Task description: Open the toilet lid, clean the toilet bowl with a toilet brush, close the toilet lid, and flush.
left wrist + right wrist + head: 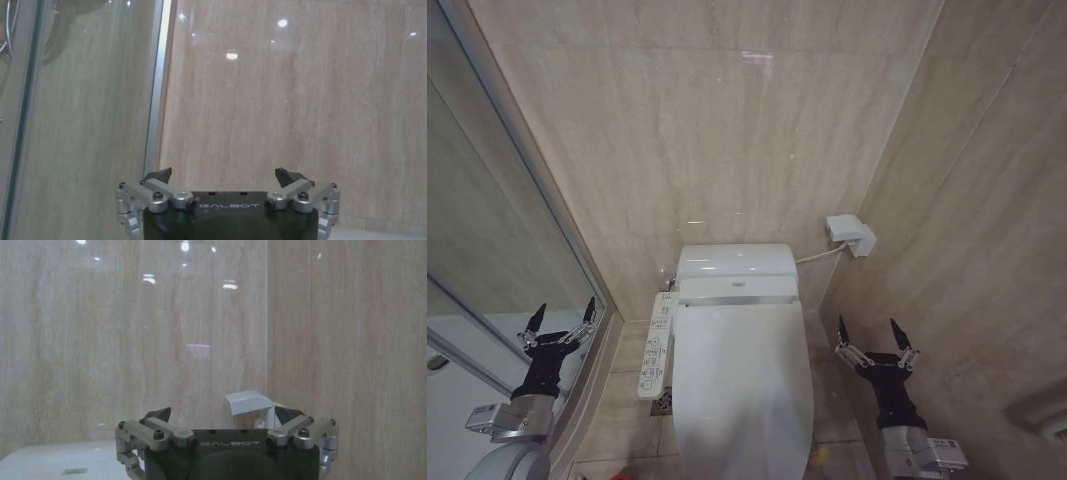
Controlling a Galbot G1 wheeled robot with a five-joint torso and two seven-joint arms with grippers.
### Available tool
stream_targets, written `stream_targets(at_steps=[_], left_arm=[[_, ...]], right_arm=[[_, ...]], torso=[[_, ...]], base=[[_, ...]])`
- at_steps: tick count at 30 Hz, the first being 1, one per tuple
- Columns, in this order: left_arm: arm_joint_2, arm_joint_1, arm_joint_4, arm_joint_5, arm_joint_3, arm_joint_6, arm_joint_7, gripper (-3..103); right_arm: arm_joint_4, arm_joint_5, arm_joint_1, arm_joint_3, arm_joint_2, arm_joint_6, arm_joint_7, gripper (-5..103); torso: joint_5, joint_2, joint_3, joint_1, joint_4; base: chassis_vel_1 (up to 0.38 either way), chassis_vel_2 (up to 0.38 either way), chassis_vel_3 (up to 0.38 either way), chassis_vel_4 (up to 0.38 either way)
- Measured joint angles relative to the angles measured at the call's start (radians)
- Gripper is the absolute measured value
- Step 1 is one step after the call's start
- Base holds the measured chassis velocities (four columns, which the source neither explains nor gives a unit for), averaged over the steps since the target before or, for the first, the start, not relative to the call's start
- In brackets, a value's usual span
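White lid (742, 385) lies shut over the bowl, so you've nothing done yet. Left pincer (561, 320) and right pincer (873, 337) flank it, both open and empty.

The glossy white oval plastic toilet lid (742, 380) is gleaming smoothly; polished beige stone-look wall tiles (717, 130) are reflecting lights.

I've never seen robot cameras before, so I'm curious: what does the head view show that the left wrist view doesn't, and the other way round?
Head view: the shut toilet lid, the side button panel, a white wall box, and the open right hand beside the toilet.

Left wrist view: a close look at the wall straight ahead, with the metal strip edging the glass.

Both: the open left hand, the glass partition and the beige tiles.
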Motion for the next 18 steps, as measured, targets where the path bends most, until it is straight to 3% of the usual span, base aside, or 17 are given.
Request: stream_targets(at_steps=[18], left_arm=[[0.006,-0.03,0.021,-0.002,0.007,0.007,0.0,100]], right_arm=[[0.0,0.0,0.0,0.0,0.0,0.0,0.0,100]], torso=[[0.0,0.0,0.0,0.0,0.0]], base=[[-0.048,0.048,0.037,-0.051]])
